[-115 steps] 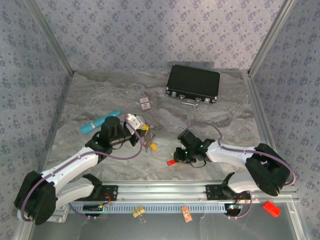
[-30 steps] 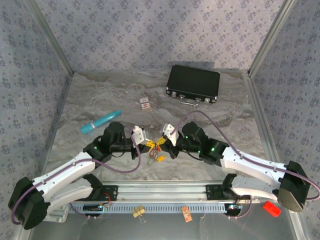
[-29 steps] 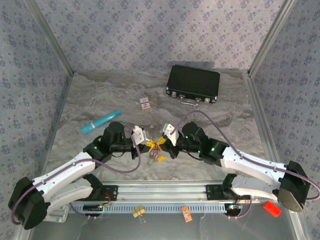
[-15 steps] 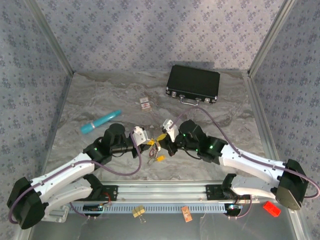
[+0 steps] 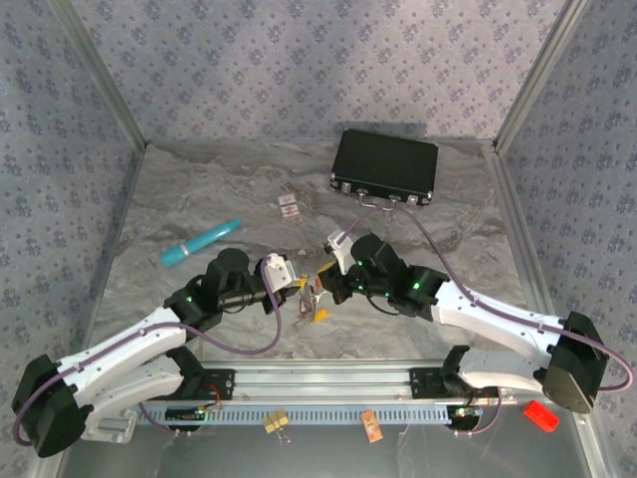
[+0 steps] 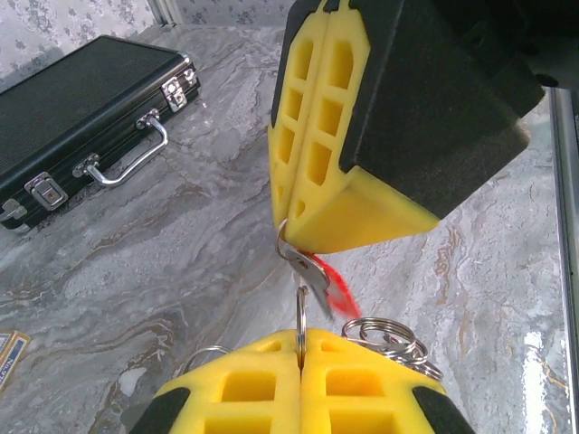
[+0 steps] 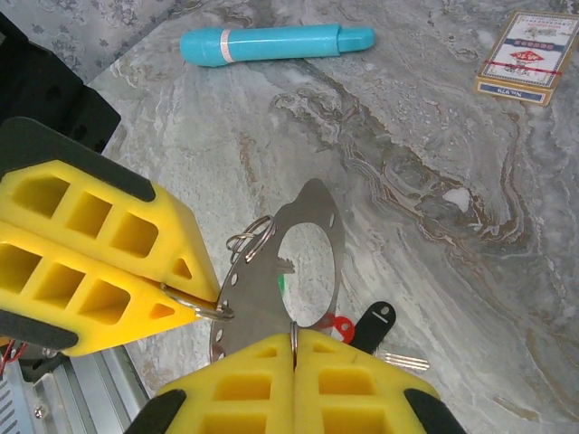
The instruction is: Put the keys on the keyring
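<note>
The keyring [image 7: 242,287] is a flat silver oval loop with small holes round its rim, held up between both grippers. My left gripper [image 6: 300,336] is shut on a thin split ring hooked into it; its yellow pads [image 7: 99,271] come in from the left. My right gripper [image 7: 293,342] is shut on the small ring of the red key [image 7: 342,324], held clear of the loop. A black key [image 7: 375,321] and a bit of green hang below the loop. In the top view the left gripper [image 5: 296,287] and right gripper [image 5: 331,282] meet over the keys [image 5: 317,305].
A black case [image 5: 385,165] with a metal handle stands at the back right. A turquoise cylinder [image 5: 201,242] lies at the left and a red-and-white card [image 5: 289,206] behind the grippers. Spare split rings [image 6: 391,339] hang by the left pads.
The right gripper left the table, where it was at the red key, and rose to meet the left gripper. Over the last second both grippers stayed shut and moved only slightly.
</note>
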{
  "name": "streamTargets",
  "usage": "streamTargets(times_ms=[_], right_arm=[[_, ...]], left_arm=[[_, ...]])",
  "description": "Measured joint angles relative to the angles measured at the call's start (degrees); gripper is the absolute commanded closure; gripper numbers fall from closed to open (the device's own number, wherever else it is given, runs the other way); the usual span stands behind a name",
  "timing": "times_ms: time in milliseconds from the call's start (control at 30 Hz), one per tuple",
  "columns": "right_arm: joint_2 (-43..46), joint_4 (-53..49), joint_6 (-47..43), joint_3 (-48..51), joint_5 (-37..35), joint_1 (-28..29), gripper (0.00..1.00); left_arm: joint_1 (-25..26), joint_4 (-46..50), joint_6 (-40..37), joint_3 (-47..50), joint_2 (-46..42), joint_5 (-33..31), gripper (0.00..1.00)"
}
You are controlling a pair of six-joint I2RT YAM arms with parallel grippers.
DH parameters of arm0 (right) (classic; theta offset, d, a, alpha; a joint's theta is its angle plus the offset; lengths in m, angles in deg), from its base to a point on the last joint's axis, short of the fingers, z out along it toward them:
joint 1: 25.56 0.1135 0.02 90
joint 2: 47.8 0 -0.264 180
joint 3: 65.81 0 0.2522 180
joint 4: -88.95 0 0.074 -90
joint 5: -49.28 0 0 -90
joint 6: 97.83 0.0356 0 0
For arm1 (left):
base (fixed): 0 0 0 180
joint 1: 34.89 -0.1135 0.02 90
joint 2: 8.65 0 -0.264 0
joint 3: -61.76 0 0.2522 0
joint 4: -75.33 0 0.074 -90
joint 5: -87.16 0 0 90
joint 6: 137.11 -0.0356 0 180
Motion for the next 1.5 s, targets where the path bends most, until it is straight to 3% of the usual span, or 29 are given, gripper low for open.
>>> streamTargets(times_ms=[167, 367, 800, 1033, 1500], right_arm=[[2.5, 0.1, -7.5, 1.2, -0.6, 0.8, 1.00], [7.3, 0.3, -28.6, 3.5, -0.9, 1.0, 1.00], [7.3, 2.1, -67.9, 4.3, -1.0, 1.7, 1.00], [6.6, 0.5, -75.0, 2.7, -0.5, 1.8, 1.00], [4.5, -0.9, -77.5, -0.5, 0.2, 3.0, 1.00]], left_arm=[[0.0, 0.9, 2.7, -0.4, 0.1, -0.2, 1.00], [-0.4, 6.0, 9.1, -4.5, 2.1, 1.9, 1.00], [-5.3, 8.2, 18.8, -7.2, 6.5, 15.1, 1.00], [-5.8, 9.4, 20.0, -8.6, 7.8, 19.1, 1.00], [-5.8, 10.4, 21.1, -8.9, 8.5, 20.7, 1.00]])
